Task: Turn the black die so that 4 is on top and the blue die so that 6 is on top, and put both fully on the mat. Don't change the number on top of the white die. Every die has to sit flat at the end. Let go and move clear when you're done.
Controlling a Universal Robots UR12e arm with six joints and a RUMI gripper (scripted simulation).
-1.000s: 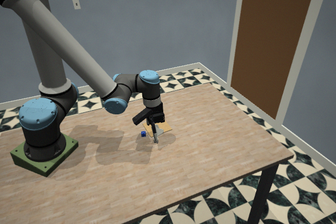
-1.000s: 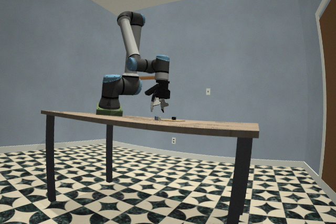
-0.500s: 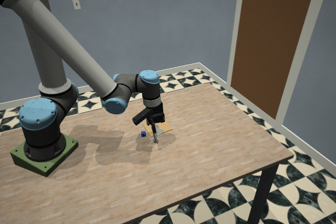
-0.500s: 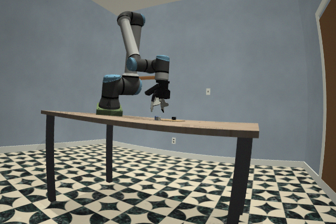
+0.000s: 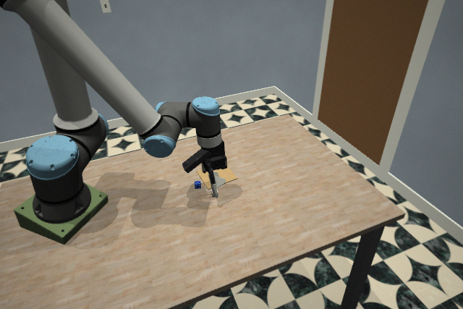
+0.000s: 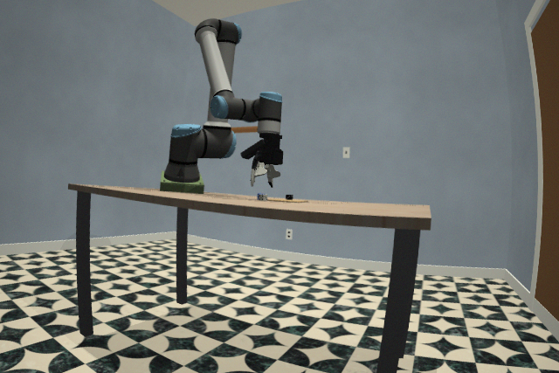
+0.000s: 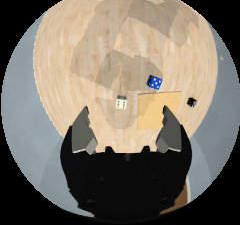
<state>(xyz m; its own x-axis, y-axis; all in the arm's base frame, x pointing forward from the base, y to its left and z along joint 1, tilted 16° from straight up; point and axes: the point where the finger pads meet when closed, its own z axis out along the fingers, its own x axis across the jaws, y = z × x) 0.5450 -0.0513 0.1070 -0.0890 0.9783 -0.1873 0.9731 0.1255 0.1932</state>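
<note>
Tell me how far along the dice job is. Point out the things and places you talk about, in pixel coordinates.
Neither die looks placed: the blue die [image 5: 197, 184] [image 7: 154, 82] and black die [image 6: 289, 196] [image 7: 192, 102] both sit off the mat [image 5: 229, 175] [image 7: 150, 112]. Nothing is in hand; the hand [image 5: 214, 195] [image 6: 261, 185] [image 7: 125, 106] is open above the table. Left: turn black to 4 and blue to 6, as needed, set both flat on the mat, and keep the white die's [image 7: 121, 103] top number.

Wood-look table [image 5: 261, 238] [image 6: 315, 213] [image 7: 55, 60], dark legs. On it: tan mat [image 5: 228, 175] [image 6: 300, 201] [image 7: 147, 116], flat; blue die [image 5: 197, 184] [image 7: 154, 82] just off mat edge; white die [image 7: 121, 103] near, off mat; black die [image 6: 289, 196] [image 7: 192, 102] off the mat's other side, top number probably unreadable. Green base plate [image 5: 23, 219] [image 6: 168, 187] too.
</note>
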